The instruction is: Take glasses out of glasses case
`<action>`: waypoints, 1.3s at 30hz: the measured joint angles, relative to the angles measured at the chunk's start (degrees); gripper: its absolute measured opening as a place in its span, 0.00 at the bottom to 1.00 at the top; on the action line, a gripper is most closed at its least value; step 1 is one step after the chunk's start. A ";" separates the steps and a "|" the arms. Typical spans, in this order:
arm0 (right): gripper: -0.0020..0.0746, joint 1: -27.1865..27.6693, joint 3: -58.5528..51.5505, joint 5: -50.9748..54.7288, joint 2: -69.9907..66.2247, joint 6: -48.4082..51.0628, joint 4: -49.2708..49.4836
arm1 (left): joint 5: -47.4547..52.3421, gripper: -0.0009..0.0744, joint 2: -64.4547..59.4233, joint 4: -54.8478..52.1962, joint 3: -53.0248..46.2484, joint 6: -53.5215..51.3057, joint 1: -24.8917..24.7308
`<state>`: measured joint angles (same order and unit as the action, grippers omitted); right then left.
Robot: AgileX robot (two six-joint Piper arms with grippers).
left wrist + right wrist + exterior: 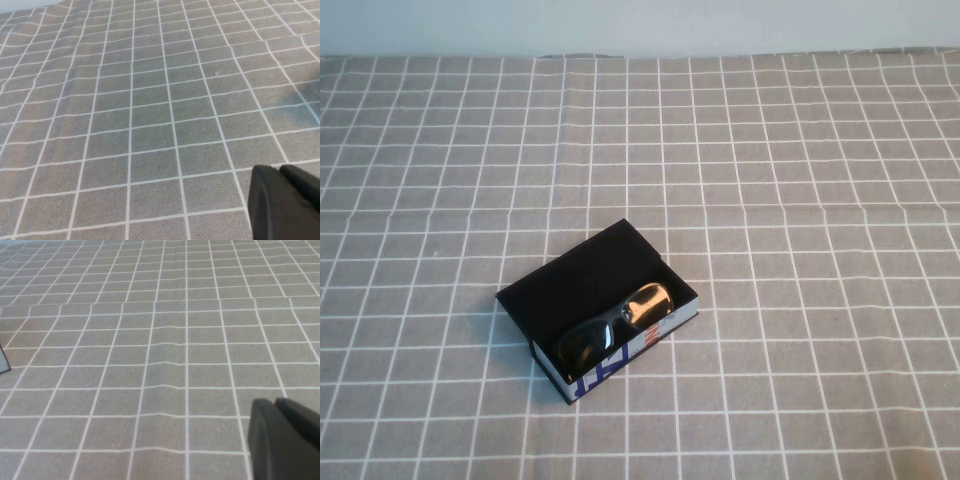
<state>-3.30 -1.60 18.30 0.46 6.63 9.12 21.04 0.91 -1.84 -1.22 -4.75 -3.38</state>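
Note:
The glasses case [563, 285] lies open on the checked cloth, a little left of the table's middle, turned at an angle. Its inside is black; its near outer side is white with blue and red print. The glasses [616, 325], black-framed with dark shiny lenses, lie inside it along the near long side. Neither arm shows in the high view. My left gripper [279, 170] is shut and empty over bare cloth in the left wrist view. My right gripper [274, 402] is shut and empty over bare cloth in the right wrist view.
A grey cloth with a white grid [800, 200] covers the whole table up to a pale wall at the back. A small light corner of something [4, 361] shows at the edge of the right wrist view; I cannot tell what it is.

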 joint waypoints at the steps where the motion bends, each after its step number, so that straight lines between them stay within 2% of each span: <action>1: 0.00 0.00 0.00 0.00 0.00 0.00 0.00 | 0.00 0.01 0.00 0.00 0.00 0.00 0.00; 26: 0.00 0.00 0.00 -0.90 0.00 0.00 0.58 | 0.00 0.01 0.00 0.00 0.00 0.00 0.00; 35: 0.00 0.00 0.00 -5.87 0.00 0.00 13.47 | 0.00 0.01 0.00 0.00 0.00 0.00 0.00; 39: 0.00 0.00 0.00 -9.25 0.00 0.00 23.54 | 0.00 0.01 0.00 0.00 0.00 0.00 0.00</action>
<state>-3.30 -1.60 9.04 0.46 6.63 32.66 21.04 0.91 -1.84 -1.22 -4.75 -3.38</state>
